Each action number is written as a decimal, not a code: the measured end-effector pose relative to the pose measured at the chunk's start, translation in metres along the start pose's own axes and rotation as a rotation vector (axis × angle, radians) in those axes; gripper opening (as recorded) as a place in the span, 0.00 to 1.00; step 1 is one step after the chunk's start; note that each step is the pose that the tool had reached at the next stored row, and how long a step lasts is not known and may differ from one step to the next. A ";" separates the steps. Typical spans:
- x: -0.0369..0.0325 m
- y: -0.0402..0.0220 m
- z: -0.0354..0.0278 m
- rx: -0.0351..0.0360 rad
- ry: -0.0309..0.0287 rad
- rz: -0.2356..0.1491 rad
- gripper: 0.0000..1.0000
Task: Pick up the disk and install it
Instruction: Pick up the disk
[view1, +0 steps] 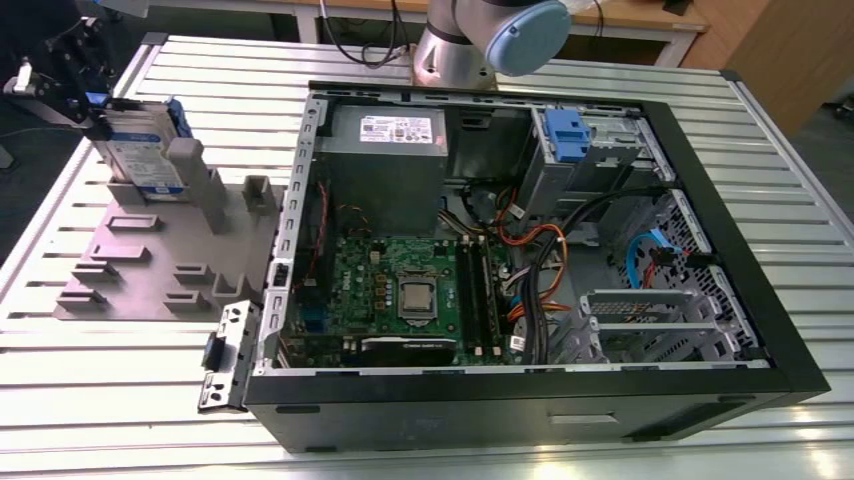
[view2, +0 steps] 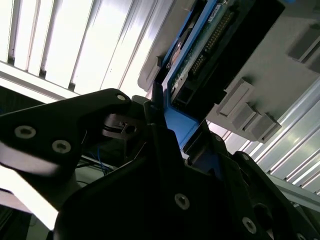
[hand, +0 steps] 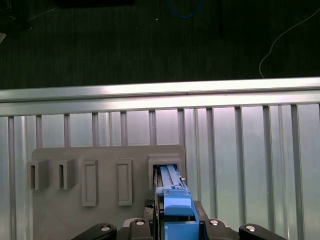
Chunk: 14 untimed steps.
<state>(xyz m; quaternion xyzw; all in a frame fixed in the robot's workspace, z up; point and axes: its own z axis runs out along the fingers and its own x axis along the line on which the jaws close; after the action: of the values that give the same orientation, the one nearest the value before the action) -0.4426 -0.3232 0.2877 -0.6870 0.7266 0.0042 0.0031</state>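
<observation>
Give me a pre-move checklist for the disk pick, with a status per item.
1. Gripper on the disk: ok, shut on its blue rail in the second wrist view.
2. Disk upright: ok in the exterior view.
3. Disk clear of the grey holder: not ok, its lower end sits in the holder's slot.
4. Drive bay free: cannot tell; a blue latch sits at it.
5. Cables out of the way: cannot tell; a loose bundle lies beside the bay.

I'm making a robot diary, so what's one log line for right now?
gripper: jaws shut on disk | disk: standing upright in grey holder | computer case: open, beside holder
</observation>
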 end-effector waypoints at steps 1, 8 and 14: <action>0.0000 0.0000 0.0000 0.0000 0.0001 0.000 0.39; 0.0001 0.0000 0.0000 0.0003 0.0034 0.000 0.38; 0.0001 0.0000 0.0000 0.0003 0.0043 0.000 0.37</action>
<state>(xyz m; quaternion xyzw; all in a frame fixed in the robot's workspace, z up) -0.4426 -0.3233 0.2876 -0.6870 0.7266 0.0026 0.0016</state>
